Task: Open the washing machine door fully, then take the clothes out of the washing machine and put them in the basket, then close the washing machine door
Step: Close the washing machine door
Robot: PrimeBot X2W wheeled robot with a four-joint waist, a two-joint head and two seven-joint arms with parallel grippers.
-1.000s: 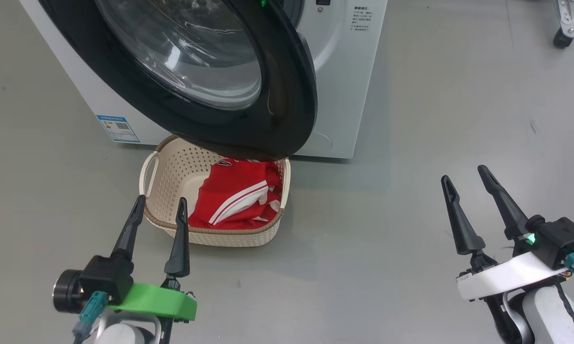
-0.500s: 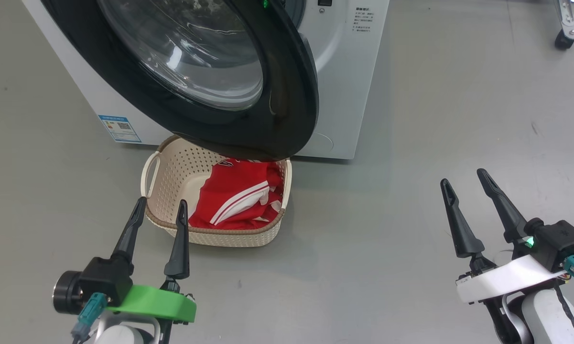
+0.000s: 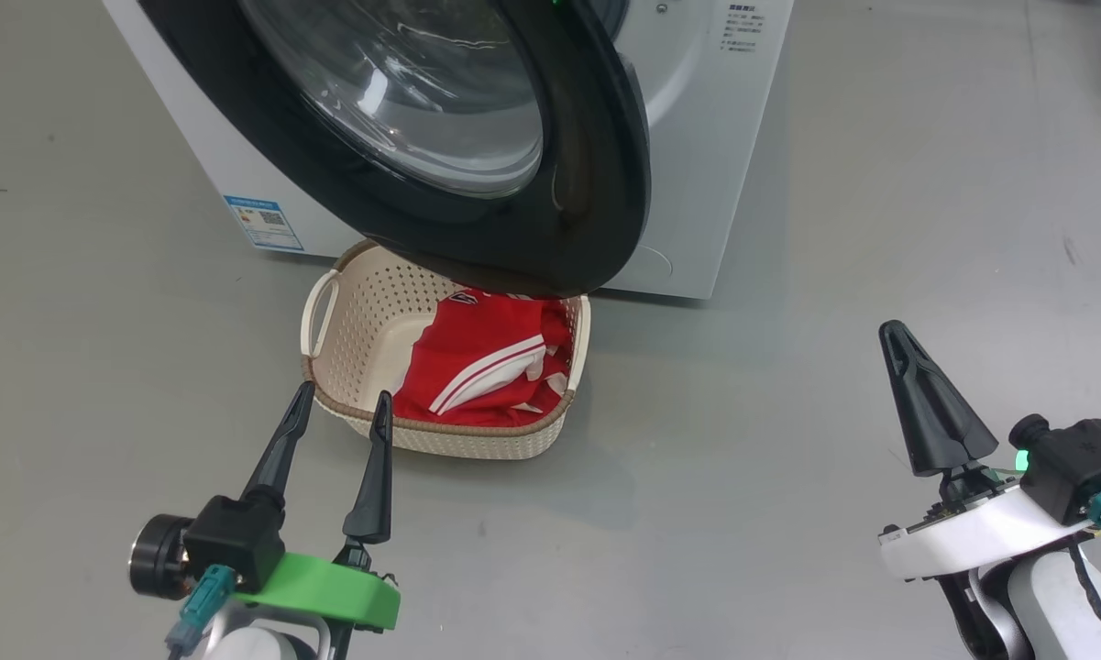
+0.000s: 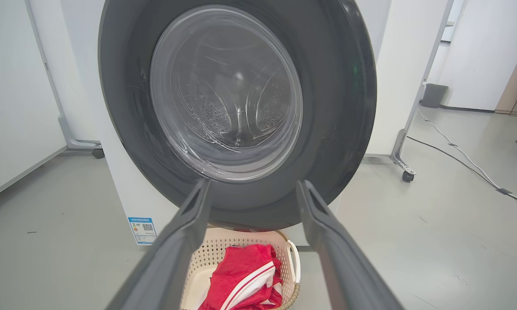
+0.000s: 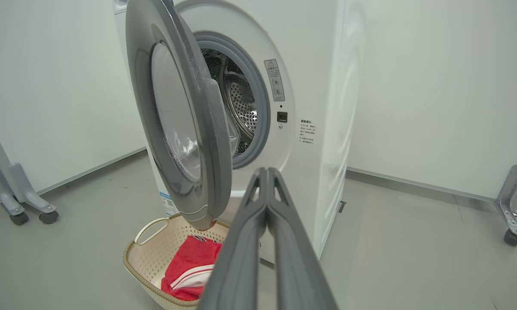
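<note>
One white washing machine [image 3: 697,137] stands on the floor [image 3: 788,440] ahead of me, its door [image 3: 596,183] swung open above the basket [image 3: 357,312] just in front. I see the red clothes [image 3: 486,357] lying inside that basket. My left hand [image 3: 345,391] hovers spread near the basket's rim; my right hand [image 3: 894,332], pressed together and empty, sits well apart.
</note>
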